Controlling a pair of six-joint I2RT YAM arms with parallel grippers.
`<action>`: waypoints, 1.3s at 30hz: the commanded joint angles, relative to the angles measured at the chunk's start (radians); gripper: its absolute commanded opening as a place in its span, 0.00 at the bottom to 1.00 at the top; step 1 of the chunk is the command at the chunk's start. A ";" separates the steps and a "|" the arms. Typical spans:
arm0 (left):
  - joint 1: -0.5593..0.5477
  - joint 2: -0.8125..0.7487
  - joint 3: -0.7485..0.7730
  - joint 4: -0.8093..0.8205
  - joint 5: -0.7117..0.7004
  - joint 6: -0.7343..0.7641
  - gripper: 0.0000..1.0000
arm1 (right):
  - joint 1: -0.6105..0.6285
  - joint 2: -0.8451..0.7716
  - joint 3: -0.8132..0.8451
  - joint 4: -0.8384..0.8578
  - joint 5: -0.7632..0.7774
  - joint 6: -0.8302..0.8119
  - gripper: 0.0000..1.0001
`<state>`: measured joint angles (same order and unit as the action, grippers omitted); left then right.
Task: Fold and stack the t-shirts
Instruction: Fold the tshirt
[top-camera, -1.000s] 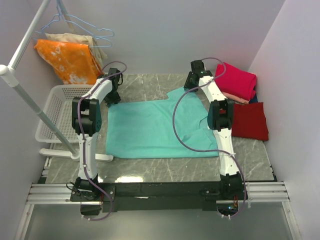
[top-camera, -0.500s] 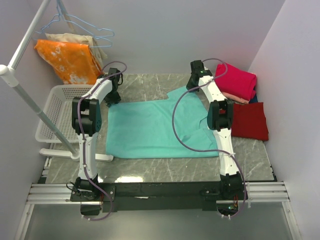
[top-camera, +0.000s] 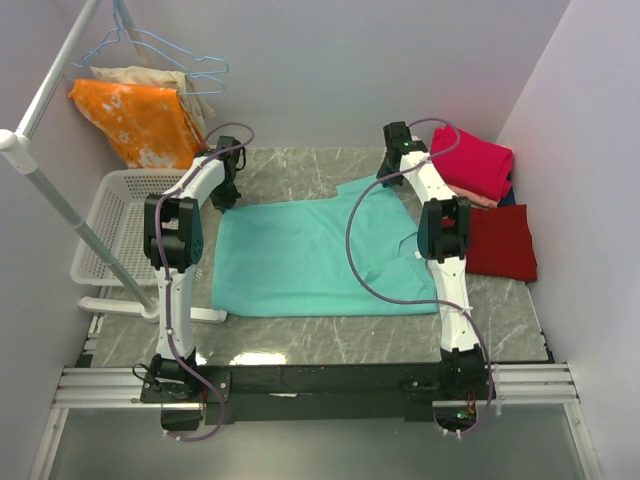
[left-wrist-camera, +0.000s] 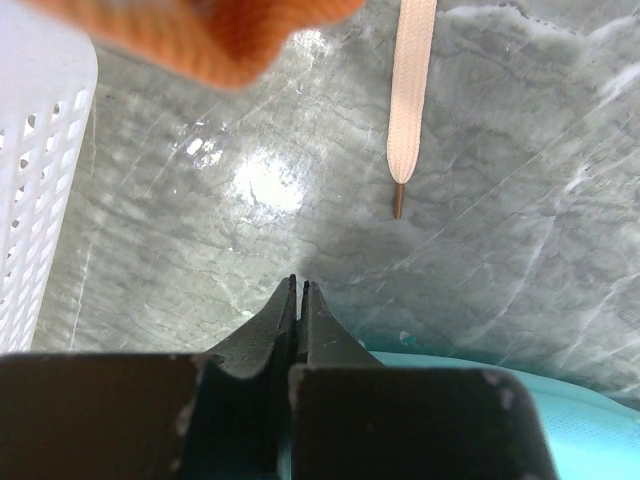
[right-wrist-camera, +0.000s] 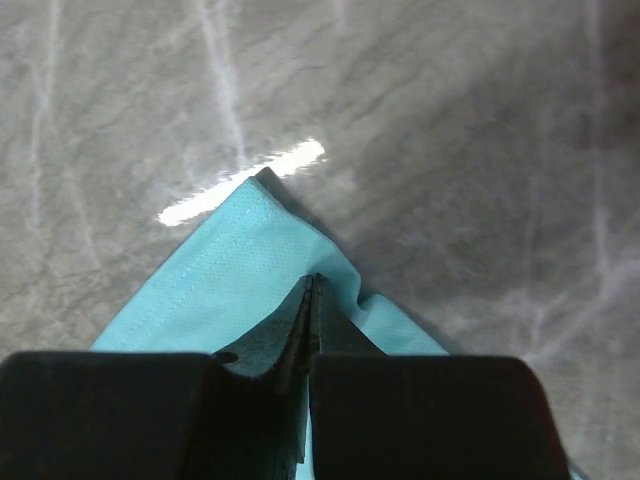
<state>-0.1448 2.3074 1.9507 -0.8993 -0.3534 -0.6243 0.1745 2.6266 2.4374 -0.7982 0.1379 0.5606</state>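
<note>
The teal t-shirt lies spread flat on the marble surface between the arms; the right jaws are clenched on its far right corner, cloth puckering beside them; the left jaws are pressed together at its far left corner, whether pinching cloth I cannot tell.

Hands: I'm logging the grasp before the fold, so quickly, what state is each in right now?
Left hand: closed at the edge of the teal t-shirt; grip on cloth cannot be told.
Right hand: closed on a corner of the teal t-shirt.
</note>
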 joint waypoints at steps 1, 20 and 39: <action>0.001 -0.065 0.008 -0.003 -0.018 0.001 0.01 | -0.036 -0.111 -0.046 -0.021 0.066 0.001 0.00; -0.007 -0.195 -0.045 0.077 -0.036 0.049 0.01 | -0.041 -0.232 -0.118 0.057 0.014 -0.031 0.00; -0.029 -0.287 -0.119 0.137 -0.159 0.035 0.76 | -0.012 -0.353 -0.234 0.005 -0.055 -0.134 0.42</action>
<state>-0.1619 2.1403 1.8561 -0.8215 -0.4675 -0.5903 0.1390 2.4203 2.2604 -0.7635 0.0635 0.4877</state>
